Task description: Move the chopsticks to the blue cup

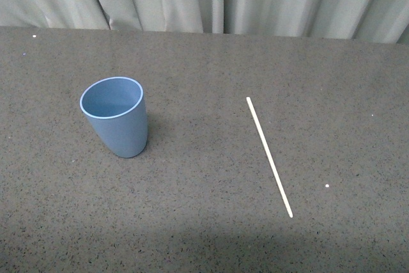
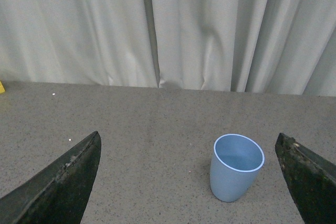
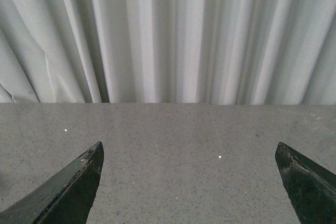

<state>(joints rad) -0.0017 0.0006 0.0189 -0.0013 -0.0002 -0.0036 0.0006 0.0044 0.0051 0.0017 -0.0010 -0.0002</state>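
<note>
Pickup pending: left gripper (image 2: 187, 134) and right gripper (image 3: 189, 144) are hovering, jaws apart and empty; thin cream chopstick (image 1: 269, 156), lying right of light-blue plastic cup (image 1: 115, 119), likely needs grasping next.

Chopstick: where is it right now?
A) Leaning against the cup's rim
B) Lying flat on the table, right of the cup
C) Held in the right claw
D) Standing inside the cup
B: in the front view the chopstick lies flat on the table, well apart from the upright cup and to its right; the cup's inside looks empty.
</note>
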